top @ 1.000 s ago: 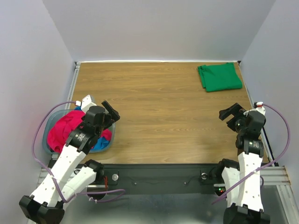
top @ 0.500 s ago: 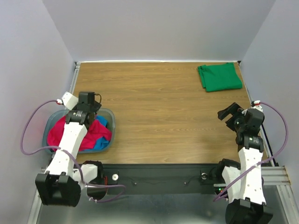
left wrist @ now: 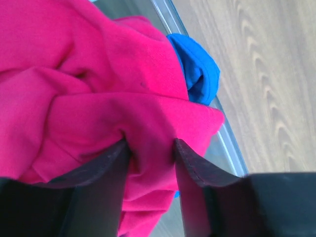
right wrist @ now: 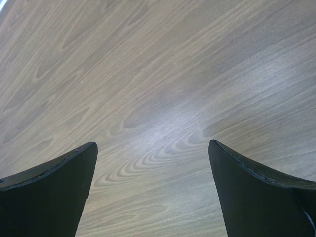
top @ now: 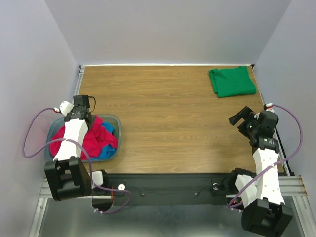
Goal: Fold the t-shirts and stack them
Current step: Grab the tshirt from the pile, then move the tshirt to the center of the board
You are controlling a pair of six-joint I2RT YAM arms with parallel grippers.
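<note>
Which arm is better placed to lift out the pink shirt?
Left: the left gripper pinches the pink shirt in the tub; the right gripper hangs open over bare table.

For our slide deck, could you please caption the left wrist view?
Left end effector grips a fold of the crimson-pink t-shirt in the tub, the blue t-shirt beside it.

Left gripper point(left wrist: 150, 143) jaws were black. Crimson-pink shirt point(left wrist: 74, 64) between them was one solid colour, no print. Blue shirt point(left wrist: 200, 74) just past the jaw tips was plain bright blue. Tub point(top: 119, 132) was translucent grey-blue. Right gripper point(right wrist: 152, 143) jaws were black too. Table point(right wrist: 148, 74) below them was light brown wavy wood grain. Green shirt point(top: 232, 81), well away from both, was solid emerald.
</note>
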